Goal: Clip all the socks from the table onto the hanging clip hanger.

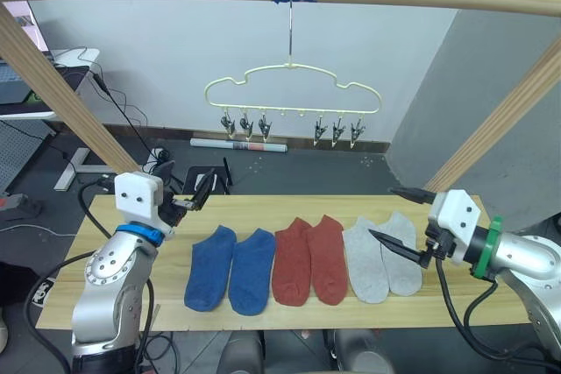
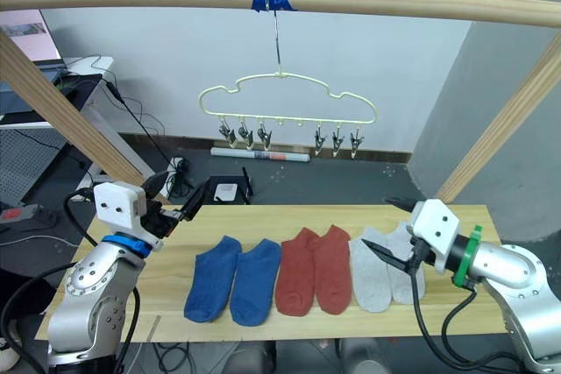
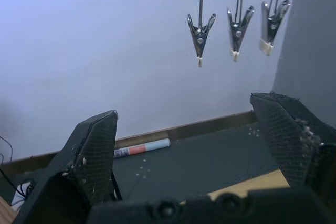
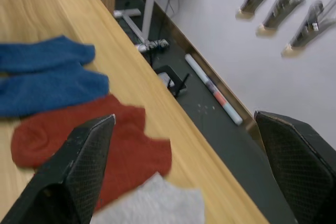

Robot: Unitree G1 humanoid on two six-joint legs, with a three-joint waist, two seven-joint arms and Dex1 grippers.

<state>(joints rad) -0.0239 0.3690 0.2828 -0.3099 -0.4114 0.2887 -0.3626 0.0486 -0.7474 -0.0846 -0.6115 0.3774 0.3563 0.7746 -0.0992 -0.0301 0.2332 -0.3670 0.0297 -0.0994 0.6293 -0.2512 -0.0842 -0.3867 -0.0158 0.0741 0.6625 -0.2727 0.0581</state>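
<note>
Both arms were silver-grey metal with rounded joint housings and black cables looping beside them. Each wrist carried a white boxy block. The left hand (image 1: 195,198) sat past a blue ring, the right hand (image 1: 401,224) past a green one. Their black fingers (image 3: 94,156) were wedge-shaped, with fine cross-hatched pads.

Six short fabric ankle socks lie in a row on one long light-wood plank table (image 1: 289,208): two blue socks (image 1: 230,269) at the left, two rust-red socks (image 1: 309,260) in the middle, two light grey socks (image 1: 382,255) at the right. One pale yellow wavy wire hanger (image 1: 292,87) carries six small metal clips (image 1: 291,128), three left, three right.
</note>
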